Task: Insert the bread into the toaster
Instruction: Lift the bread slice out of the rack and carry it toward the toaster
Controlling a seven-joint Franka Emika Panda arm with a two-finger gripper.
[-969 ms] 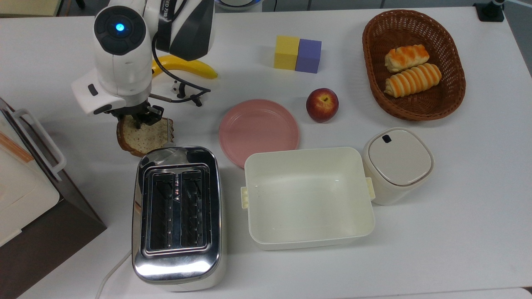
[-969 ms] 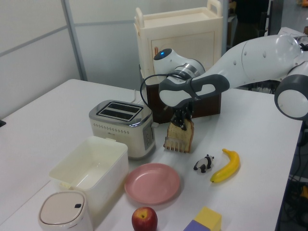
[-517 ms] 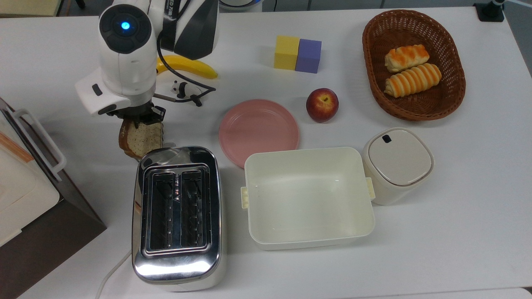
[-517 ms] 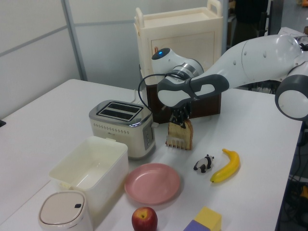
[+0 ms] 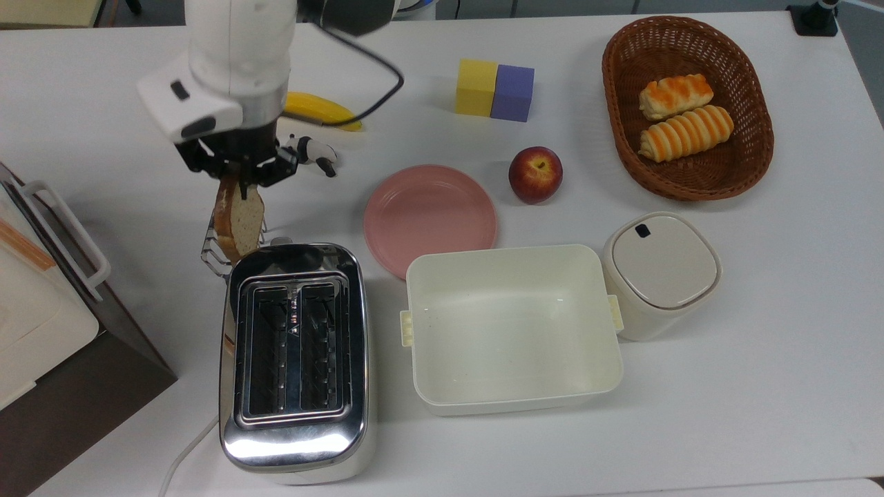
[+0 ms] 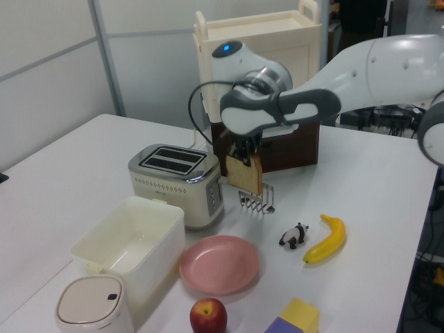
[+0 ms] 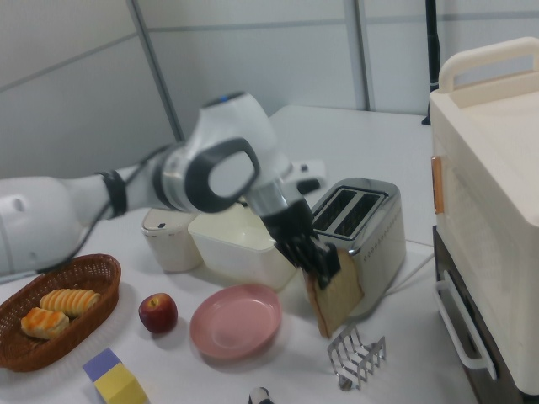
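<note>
Holding the bread point(image 5: 239, 215) by its upper edge, our jaws are clamped on the slice, and the gripper point(image 5: 242, 181) is hanging it upright in the air above a small wire toast rack point(image 5: 215, 252). In the right view the bread point(image 7: 335, 296) is clear of the rack point(image 7: 357, 353) beneath it, with its top edge hidden behind the dark fingers point(image 7: 320, 257). In the left view we are seeing the slice point(image 6: 243, 173) face-on, beside the toaster point(image 6: 176, 184) and not over its slots.

In the top view the toaster point(image 5: 295, 359) is standing on the white table point(image 5: 760, 331) with both slots showing dark and bare, and its far end is partly covering the rack. The white cord is being cut off at the picture's bottom edge. Our arm is hiding the left end of the banana point(image 5: 319, 112) and part of a small panda figure point(image 5: 312, 153).

On the top view's right of the toaster are sitting a cream tub point(image 5: 511, 328), a pink plate point(image 5: 429, 215), an apple point(image 5: 535, 174) and a lidded white container point(image 5: 661, 273). A basket point(image 5: 621, 131) is holding two striped rolls. A cream cabinet point(image 5: 34, 297) is being cropped at the top view's left edge.
</note>
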